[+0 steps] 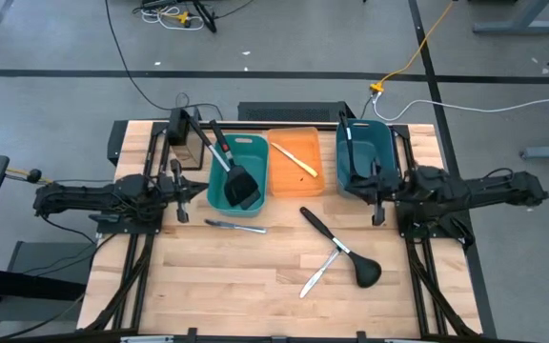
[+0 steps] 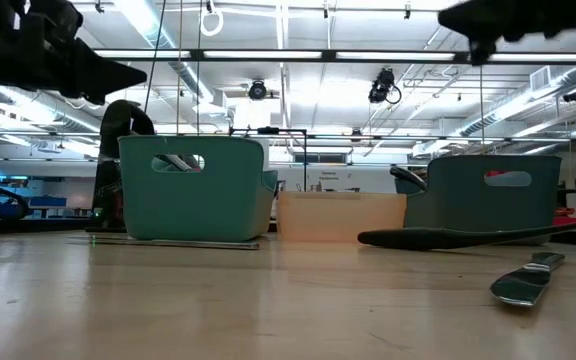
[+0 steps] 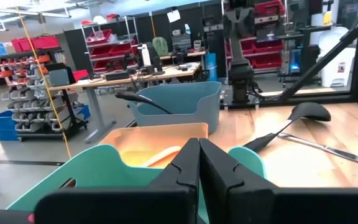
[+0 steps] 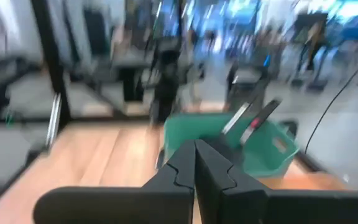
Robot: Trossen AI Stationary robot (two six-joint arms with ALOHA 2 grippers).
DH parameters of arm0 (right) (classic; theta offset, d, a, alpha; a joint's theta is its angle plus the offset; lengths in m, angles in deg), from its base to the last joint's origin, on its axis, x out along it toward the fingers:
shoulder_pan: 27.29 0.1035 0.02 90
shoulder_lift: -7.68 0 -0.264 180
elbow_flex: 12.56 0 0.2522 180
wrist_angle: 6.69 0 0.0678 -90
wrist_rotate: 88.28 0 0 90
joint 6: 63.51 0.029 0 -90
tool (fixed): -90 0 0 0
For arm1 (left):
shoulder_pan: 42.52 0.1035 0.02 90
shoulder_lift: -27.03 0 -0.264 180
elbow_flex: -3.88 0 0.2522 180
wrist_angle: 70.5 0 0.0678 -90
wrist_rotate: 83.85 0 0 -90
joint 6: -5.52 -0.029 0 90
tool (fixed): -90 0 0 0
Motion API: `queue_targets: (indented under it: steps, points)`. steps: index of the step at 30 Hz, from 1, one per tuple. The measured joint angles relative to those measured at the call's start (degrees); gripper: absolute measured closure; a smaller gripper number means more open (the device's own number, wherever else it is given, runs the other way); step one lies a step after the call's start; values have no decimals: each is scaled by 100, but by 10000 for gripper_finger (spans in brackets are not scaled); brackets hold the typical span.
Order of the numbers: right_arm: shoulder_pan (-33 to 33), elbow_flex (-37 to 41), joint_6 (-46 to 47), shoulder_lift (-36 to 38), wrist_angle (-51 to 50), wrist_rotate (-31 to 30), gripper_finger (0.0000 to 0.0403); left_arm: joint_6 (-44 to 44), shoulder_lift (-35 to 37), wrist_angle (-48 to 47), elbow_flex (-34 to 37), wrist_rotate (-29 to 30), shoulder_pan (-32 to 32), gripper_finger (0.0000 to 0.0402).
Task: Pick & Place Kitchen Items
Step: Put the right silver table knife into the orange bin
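Nearest me, both claws are pressed together and empty: left gripper (image 1: 191,190) by the table's (image 1: 255,276) left edge, right gripper (image 1: 365,183) beside the dark teal bin (image 1: 367,152). Mid-table lie a ladle (image 1: 343,250) crossing a knife (image 1: 320,272), another knife (image 1: 234,226) nearby. I'd open wide, descend onto one handle.

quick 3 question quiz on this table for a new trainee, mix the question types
1. True or false: the orange bin sits between the two teal bins.
2. Multiple choice: the black spatula lies A) on the bare table, B) in the left teal bin, C) in the orange bin.
3. Fill in: the black ladle on the table crosses over a silver ____.

Key
1. True; the right teal bin is on its other side.
2. B.
3. Knife. A second silver knife lies apart, nearer the left hand. Both hands, the right hand too, are shut and hold nothing.
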Motion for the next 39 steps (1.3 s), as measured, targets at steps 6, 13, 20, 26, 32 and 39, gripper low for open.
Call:
queue_targets:
  steps: [6,13,20,26,32,39]
  points:
    - [281,-2368,-84,-2263,-3154,353,390,132,9,55,0,-185,0,394]
    - [813,-4423,489,-4581,-5418,743,355,185,9,53,0,-253,0,387]
    - [1469,-5101,-167,-6015,-5968,877,261,188,9,51,0,-251,0,395]
    - [1839,-4960,-305,-6739,-5950,905,204,189,9,46,0,-251,0,385]
    - [2112,-4834,-554,-7086,-5361,903,211,159,9,44,0,-252,0,384]
    - [2291,-4413,-744,-7294,-5028,796,230,163,9,19,0,-268,0,393]
